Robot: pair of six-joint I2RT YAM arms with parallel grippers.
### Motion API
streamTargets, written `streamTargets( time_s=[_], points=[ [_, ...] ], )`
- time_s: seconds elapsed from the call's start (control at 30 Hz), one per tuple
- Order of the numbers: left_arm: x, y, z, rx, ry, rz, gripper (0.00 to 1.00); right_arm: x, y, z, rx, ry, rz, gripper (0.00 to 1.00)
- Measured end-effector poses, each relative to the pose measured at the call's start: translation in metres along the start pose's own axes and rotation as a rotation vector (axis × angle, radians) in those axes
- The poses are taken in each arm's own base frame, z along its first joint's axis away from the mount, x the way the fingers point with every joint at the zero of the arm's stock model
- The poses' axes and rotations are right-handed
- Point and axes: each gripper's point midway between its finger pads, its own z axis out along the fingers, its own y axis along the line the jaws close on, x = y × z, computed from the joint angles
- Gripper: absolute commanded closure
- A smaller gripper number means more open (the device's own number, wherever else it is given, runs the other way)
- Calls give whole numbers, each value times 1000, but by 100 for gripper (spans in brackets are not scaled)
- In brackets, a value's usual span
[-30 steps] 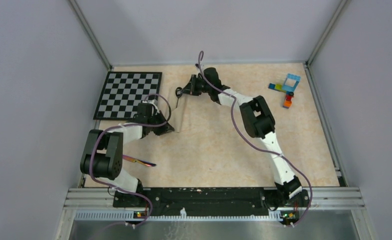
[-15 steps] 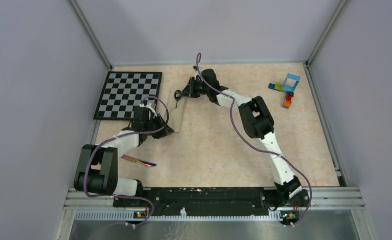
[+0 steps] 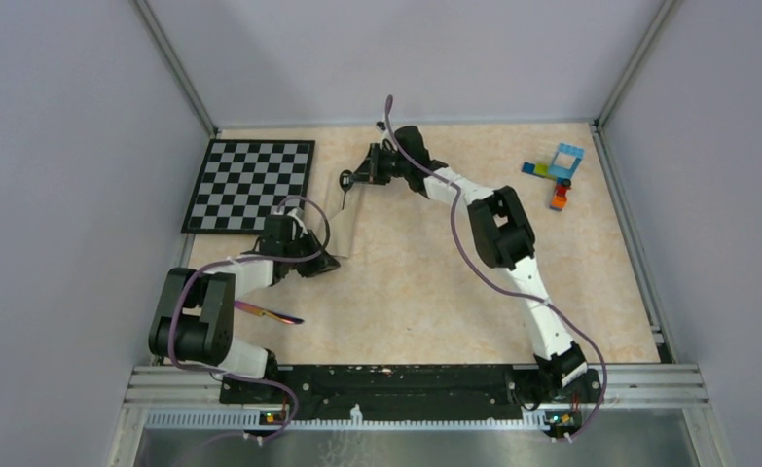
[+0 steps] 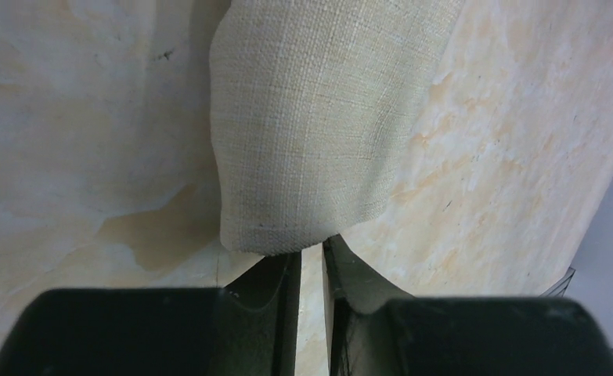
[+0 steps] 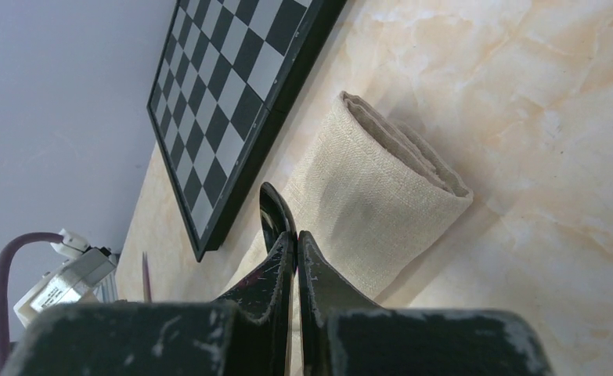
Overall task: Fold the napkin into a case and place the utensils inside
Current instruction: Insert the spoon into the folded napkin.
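We have the chequered board (image 3: 250,185) back left on the table (image 3: 435,282), the case (image 5: 365,204) just right of it, a spoon (image 5: 275,215) over the case, toy bricks (image 3: 557,173) back right, another utensil (image 3: 270,313) front left.

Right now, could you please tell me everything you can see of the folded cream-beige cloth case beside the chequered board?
The folded cream-beige cloth case is a narrow, coarse-woven pocket lying flat on the marbled table beside the black-and-white chequered board. One end gapes, showing layered folds; the other is rounded, with the left gripper right at its edge, grip unclear. The right gripper holds a black spoon close by.
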Motion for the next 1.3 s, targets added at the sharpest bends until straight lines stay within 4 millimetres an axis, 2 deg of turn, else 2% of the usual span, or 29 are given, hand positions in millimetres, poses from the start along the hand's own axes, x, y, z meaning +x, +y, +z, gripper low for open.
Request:
streamTargets(
  time_s=[0.47,0.8,1.07,1.23,1.3],
  points=[
    [-3,-2,3,10,-6,0,80,-8,-14,-10,11,1,-5,100],
    [-3,-2,3,9,-7,0,80,-3,-13,-8,-2,15,-5,100],
    [-5,-1,3,1,-13,0,79,16,-23,-7,7,46,15,100],
    [-5,-1,2,-2,-11,0,79,16,-20,-5,2,44,9,100],
    [-5,-1,2,-2,-11,2,79,17,-21,-5,5,44,9,94]
  ],
)
